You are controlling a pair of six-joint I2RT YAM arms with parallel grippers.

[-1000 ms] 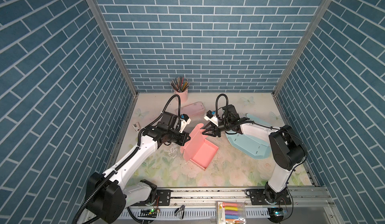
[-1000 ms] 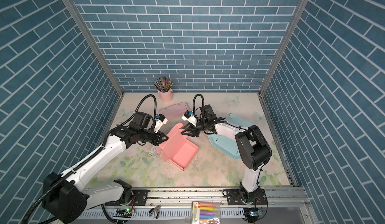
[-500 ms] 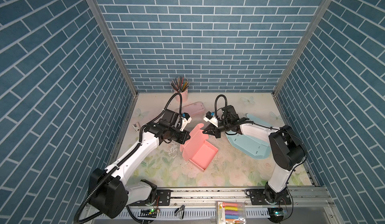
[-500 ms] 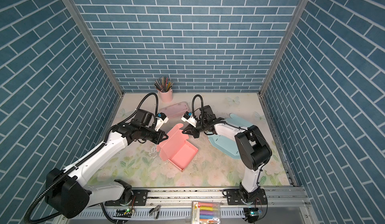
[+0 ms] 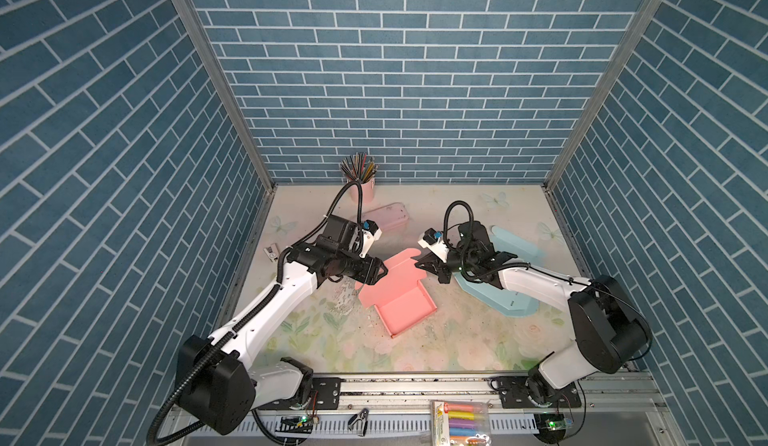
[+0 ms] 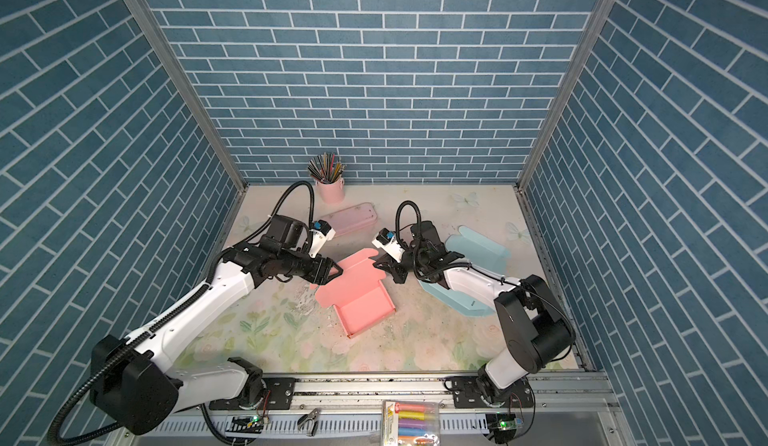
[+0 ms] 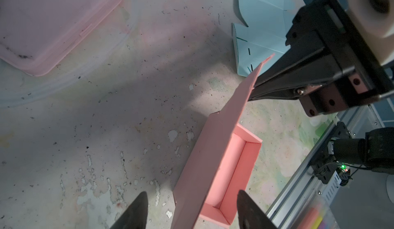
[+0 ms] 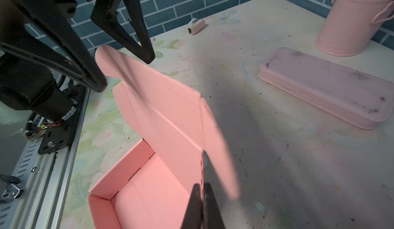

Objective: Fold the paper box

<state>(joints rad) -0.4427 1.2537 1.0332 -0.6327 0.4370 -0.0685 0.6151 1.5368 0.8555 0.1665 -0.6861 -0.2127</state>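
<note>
**Materials and finishes: folding cell**

- Pink paper box [image 5: 398,294]: thin card, matt, smooth, with crisp creases.
- Blue paper box [image 5: 519,243], far right: the same matt card.
- Pencil case [image 8: 326,91]: pale pink plastic, satin finish, smudged with dark marks.
- Pencil pot [image 8: 354,19]: pink painted metal by the look of it, slight sheen.
- Surface [image 7: 96,132]: dull floral print, flaked, scratched and speckled.
- Left pincer [image 7: 191,193] and right pincer [image 8: 202,196]: black matt plastic.
- Arm shells [image 5: 282,298]: white glossy plastic.
- Near rail [image 5: 415,386]: bare brushed metal.
- Walls [image 5: 395,70]: matt brick-print panels.

Left pincer [image 7: 191,192] has opened — right pincer [image 8: 200,168] closed on the paper box [image 8: 166,110] flap.
</note>
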